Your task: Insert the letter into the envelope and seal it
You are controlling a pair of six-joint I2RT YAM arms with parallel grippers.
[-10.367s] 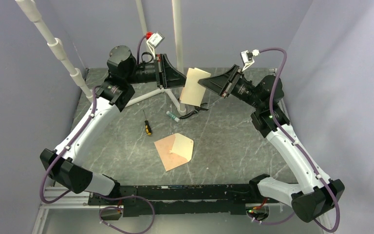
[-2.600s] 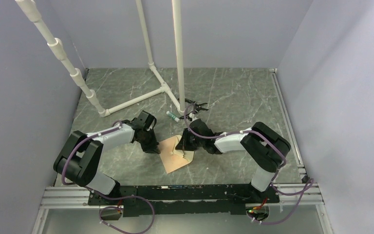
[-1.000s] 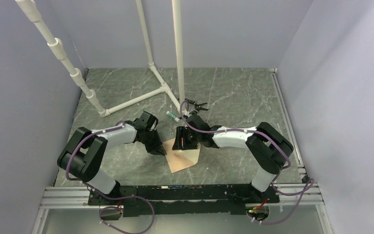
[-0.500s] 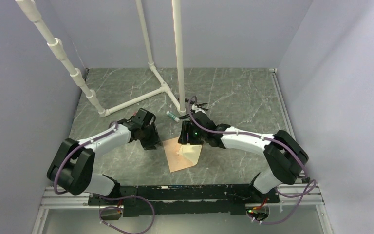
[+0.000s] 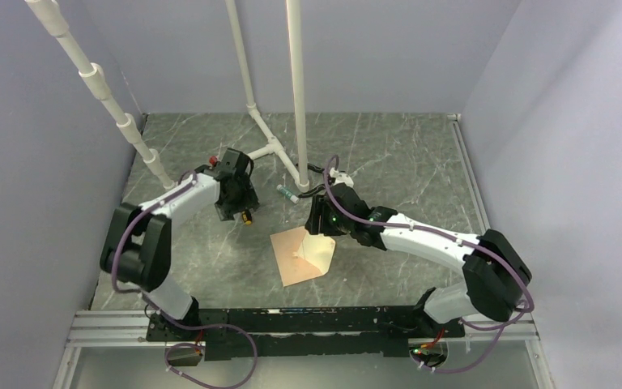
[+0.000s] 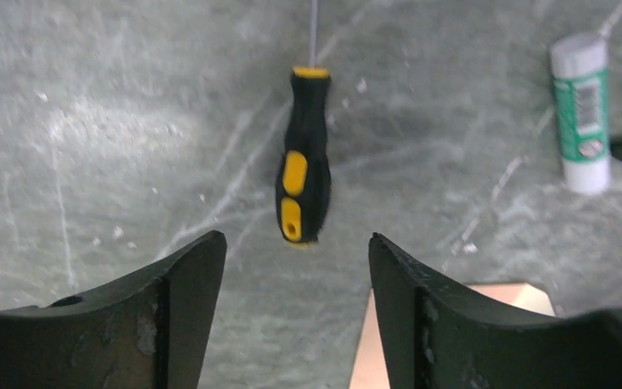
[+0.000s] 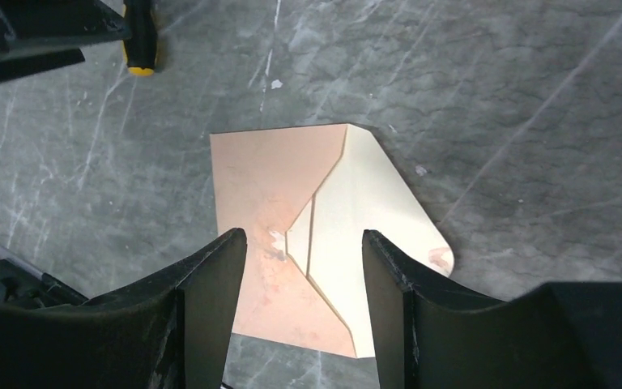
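While the envelope (image 5: 296, 261) is lying flat on the marbled surface (image 5: 389, 162) between the two arms, its pale flap (image 7: 372, 211) being shown folded open, the right gripper (image 7: 302, 237) is being held just above it, pointing down, jaws spread and nothing pinched. The right arm is being stretched low across toward the left. The left arm is being extended forward, and the left gripper (image 6: 293, 243) is being poised, jaws wide and empty, over a black-and-yellow screwdriver (image 6: 304, 170). The letter cannot be told apart from the envelope's pale inside.
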